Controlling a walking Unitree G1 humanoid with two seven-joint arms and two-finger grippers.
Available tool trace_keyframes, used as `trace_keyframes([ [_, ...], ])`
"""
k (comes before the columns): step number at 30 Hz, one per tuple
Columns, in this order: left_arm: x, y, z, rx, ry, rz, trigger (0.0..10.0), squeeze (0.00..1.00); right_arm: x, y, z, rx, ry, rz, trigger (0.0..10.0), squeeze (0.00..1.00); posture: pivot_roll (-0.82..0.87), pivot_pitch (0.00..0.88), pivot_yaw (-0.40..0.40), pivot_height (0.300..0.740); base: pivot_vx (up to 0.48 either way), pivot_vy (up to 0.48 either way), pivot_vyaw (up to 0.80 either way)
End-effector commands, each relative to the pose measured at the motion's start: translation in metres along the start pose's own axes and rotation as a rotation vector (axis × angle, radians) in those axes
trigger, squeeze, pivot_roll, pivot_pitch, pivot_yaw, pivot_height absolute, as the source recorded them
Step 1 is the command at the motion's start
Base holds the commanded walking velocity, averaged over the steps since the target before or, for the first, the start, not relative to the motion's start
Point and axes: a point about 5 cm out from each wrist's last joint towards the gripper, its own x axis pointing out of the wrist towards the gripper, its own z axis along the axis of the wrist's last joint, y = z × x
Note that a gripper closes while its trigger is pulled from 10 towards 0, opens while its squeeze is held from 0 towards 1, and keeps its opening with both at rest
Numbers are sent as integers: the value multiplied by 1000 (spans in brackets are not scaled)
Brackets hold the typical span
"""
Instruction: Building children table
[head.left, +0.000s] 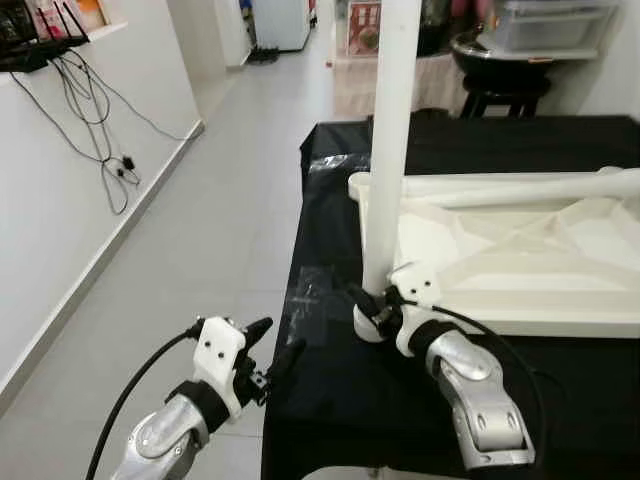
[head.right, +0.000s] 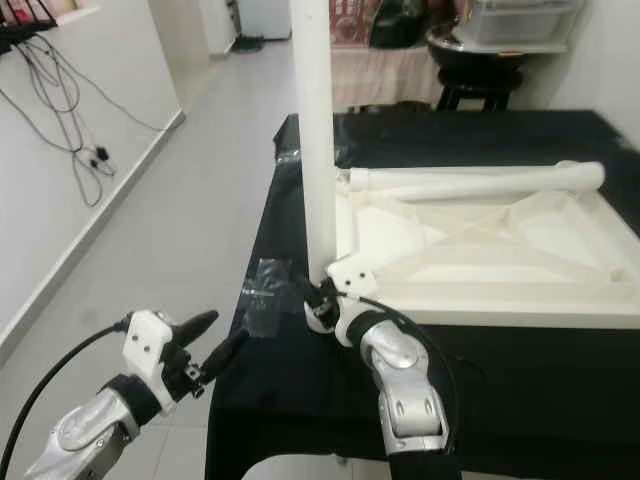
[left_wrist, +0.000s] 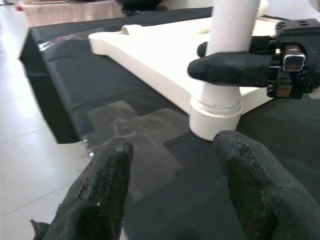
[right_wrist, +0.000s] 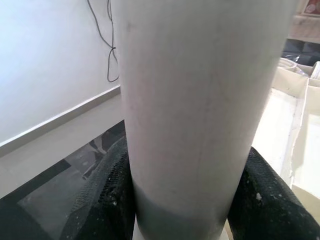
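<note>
A white table top (head.left: 520, 265) lies upside down on a black-covered table (head.left: 340, 390). One white leg (head.left: 388, 150) stands upright at its near left corner, and my right gripper (head.left: 375, 305) is shut on the leg just above its base. A second white leg (head.left: 510, 187) lies across the far side of the top. My left gripper (head.left: 272, 345) hangs open off the table's left edge, a little short of the upright leg (left_wrist: 225, 60). In the right wrist view the leg (right_wrist: 200, 100) sits between both black fingers (right_wrist: 107, 195).
A clear plastic sheet (head.left: 312, 295) lies on the black cloth by the leg. Grey floor (head.left: 200, 230) runs along the left, bounded by a white wall with dangling cables (head.left: 100, 150). A black stool (head.left: 505, 95) and storage boxes stand beyond the table.
</note>
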Motion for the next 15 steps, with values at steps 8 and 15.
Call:
trace_keyframes([
  [8,2,1,-2,9,4,18,10000,0,8,-6,13,62,-24,163,10000,1000,-91,99,32,740,0,0,0],
  [15,5,-2,-2,-6,-6,4,10000,0,16,-32,53,-109,-97,567,10000,0,-97,100,19,740,0,0,0],
])
